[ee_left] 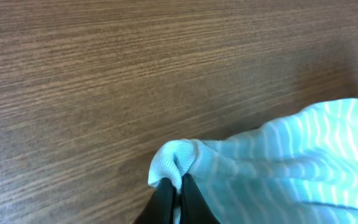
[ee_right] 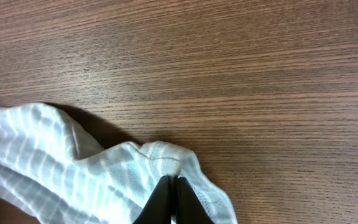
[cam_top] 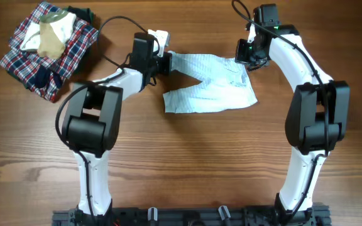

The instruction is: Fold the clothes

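Where the two arms rise from the near edge of the wooden counter, the pale striped garment lies between them, a little beyond the middle of the surface. Its near edge rests flat on the wood, running from a squared corner on the left to a corner on the right. Farther back the thin fabric rumples and draws up toward its two far corners, each of which is caught by a hand. The left hand is pressed together on the far left corner; in its wrist view the black fingertips pinch a small bunched fold of the cloth, which spreads away to the right above the wood. The right hand is likewise pressed together on the far right corner; its wrist view shows the fingertips nipping a hemmed edge, with the cloth trailing off to the left and casting a shadow on the counter. Well apart from all this, at the far left corner of the counter, sits a crumpled red, navy and white plaid garment with a beige and cream garment heaped on top of it.
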`<state>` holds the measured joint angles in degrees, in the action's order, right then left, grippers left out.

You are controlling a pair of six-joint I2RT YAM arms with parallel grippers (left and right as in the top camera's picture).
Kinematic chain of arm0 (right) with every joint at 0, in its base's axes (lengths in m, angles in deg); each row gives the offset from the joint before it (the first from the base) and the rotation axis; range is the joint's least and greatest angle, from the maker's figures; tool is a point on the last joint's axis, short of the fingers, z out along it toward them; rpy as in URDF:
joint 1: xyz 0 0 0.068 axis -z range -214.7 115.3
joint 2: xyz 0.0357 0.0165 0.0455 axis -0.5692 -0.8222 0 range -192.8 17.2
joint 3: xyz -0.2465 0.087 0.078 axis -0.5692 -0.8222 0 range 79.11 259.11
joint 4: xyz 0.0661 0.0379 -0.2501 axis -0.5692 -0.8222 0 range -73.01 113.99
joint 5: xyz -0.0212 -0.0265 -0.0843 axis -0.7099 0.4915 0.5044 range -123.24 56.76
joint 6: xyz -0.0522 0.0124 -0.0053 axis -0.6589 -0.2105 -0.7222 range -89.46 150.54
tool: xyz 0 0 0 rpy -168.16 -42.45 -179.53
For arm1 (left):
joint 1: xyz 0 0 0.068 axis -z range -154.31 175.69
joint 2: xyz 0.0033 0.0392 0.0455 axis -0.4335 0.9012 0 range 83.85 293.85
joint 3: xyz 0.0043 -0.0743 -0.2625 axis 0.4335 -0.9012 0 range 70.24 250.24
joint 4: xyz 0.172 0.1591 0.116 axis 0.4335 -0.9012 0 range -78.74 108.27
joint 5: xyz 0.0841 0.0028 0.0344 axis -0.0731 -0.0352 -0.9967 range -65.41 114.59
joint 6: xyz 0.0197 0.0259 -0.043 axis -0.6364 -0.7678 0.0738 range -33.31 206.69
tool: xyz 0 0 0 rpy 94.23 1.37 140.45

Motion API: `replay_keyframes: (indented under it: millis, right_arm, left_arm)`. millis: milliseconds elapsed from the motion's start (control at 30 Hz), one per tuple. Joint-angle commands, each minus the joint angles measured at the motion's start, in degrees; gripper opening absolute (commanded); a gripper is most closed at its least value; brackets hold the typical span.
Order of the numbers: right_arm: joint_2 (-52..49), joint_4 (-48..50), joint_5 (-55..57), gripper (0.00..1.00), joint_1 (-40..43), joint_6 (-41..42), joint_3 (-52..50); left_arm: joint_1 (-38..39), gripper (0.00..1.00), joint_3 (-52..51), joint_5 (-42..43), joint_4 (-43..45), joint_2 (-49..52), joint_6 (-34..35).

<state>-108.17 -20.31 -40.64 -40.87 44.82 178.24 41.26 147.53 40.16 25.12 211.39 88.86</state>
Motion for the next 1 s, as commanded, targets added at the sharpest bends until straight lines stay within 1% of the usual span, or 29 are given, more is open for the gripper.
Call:
replay_keyframes:
  millis: [0, 267, 533, 967]
  right_arm:
    - [2.1, 0.1, 0.6, 0.04, 0.2, 0.7, 0.0]
    - [6.1, -0.9, 0.6, 0.04, 0.2, 0.7, 0.0]
    - [6.2, -3.1, 0.6, 0.04, 0.2, 0.7, 0.0]
    - [6.2, -7.9, 0.6, 0.04, 0.2, 0.9, 0.0]
  left_arm:
    - [-0.2, 0.04, 0.8, 0.2, -1.8, -4.3, -0.3]
    - [1.0, 0.04, 0.8, 0.3, -8.5, -8.1, -0.3]
    - [3.1, 0.04, 0.8, 0.3, -12.6, -11.1, -0.2]
    - [3.3, 0.04, 0.8, 0.3, -25.6, -17.9, -0.2]
